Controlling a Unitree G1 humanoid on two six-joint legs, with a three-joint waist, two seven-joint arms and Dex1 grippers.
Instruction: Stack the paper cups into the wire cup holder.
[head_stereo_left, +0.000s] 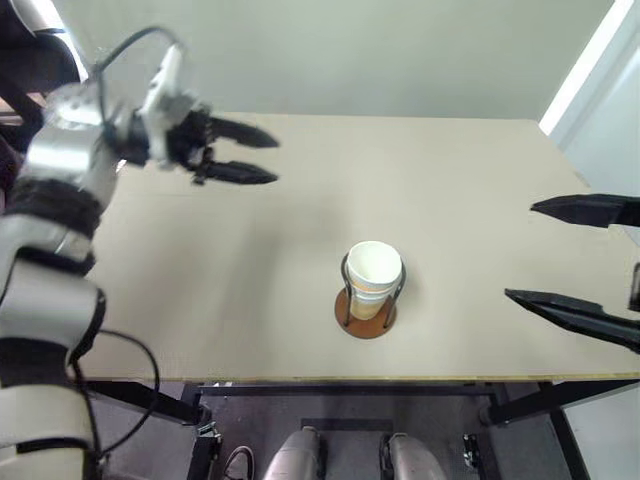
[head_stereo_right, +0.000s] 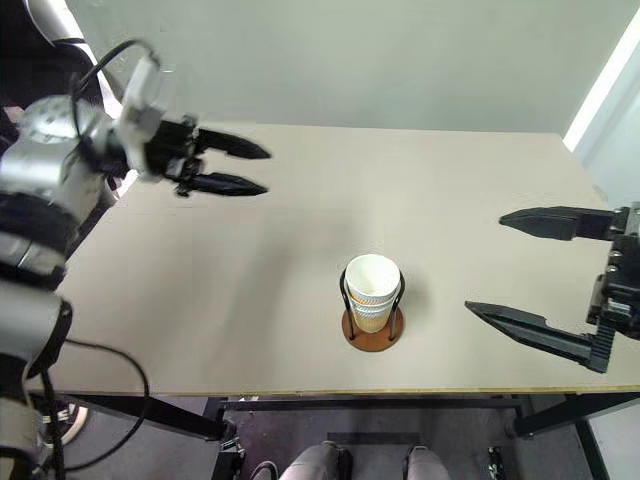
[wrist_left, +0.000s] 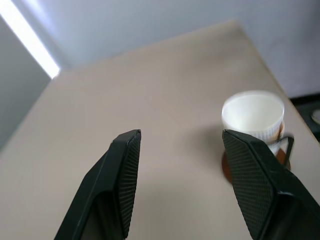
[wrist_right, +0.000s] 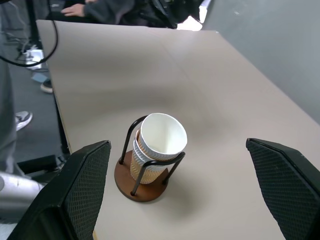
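Head views: left hand (head_stereo_right: 242, 168) raised over the far left part of the bench (head_stereo_right: 300, 200), fingers parted, nothing between them. Right hand (head_stereo_right: 520, 270) at the right edge of the bench, fingers spread wide, empty. Paper cups (head_stereo_right: 372, 288) nested in one stack, seated inside the wire holder (head_stereo_right: 373, 325). Holder near the front edge of the bench, between the two hands, closer to the right hand, well apart from both.

Left wrist view: left hand fingers (wrist_left: 125, 175) apart with bare bench between them. Cup stack in its holder just beyond the tip of one finger, partly covered by it, no contact visible.

Right wrist view: right hand fingers (wrist_right: 85, 185) wide apart, holding nothing. Holder with the cup stack upright on the bench ahead of the hand, between the two fingers and beyond their tips. Top cup tilted slightly within the wire loops. A person's hand (wrist_right: 75, 9) resting at the far end of the bench.
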